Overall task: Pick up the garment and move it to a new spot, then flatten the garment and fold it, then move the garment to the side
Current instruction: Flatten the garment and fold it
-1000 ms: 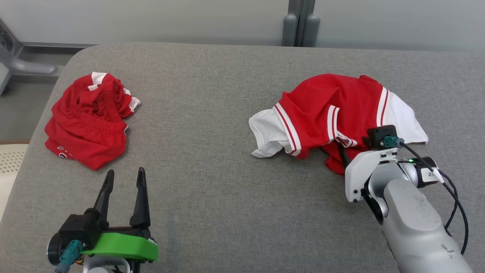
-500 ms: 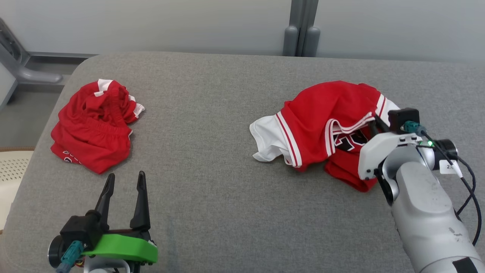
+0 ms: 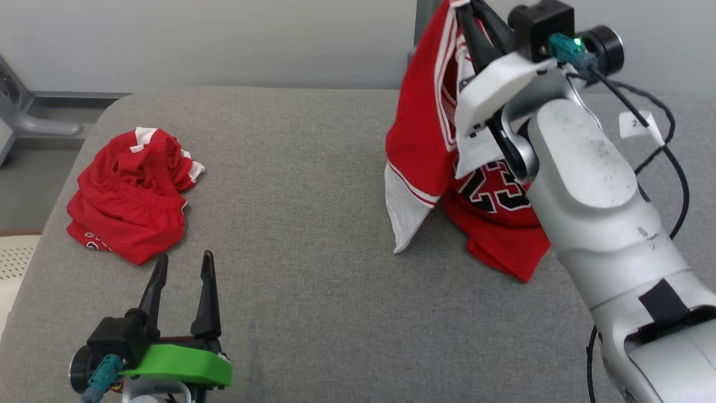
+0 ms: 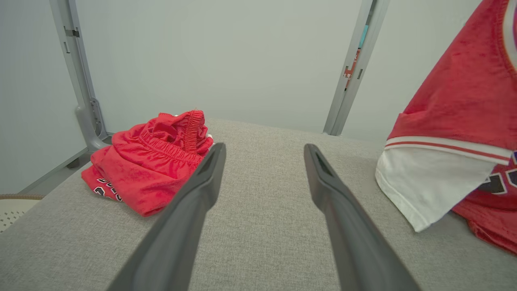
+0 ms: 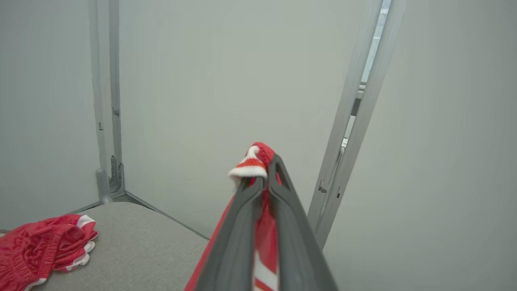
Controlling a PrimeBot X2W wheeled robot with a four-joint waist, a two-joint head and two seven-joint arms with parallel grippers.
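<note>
The garment is a red jersey with white sleeves and a black number. It hangs from my right gripper, which is raised high at the back right and shut on a striped edge of it. In the right wrist view the fingers pinch the red and white trim at the gripper tips. The garment's lower end still rests on the grey table. My left gripper stands open and empty near the front left, as the left wrist view shows.
A second crumpled red garment with an elastic waistband lies at the table's left side, just beyond my left gripper, also visible as a red heap. A grey post and a pale wall stand behind the table. A cream perforated object is past the left edge.
My right gripper shut on the garment's edge and rose up and back, lifting most of the garment off the table. The left gripper stayed put. The head camera shifted slightly.
</note>
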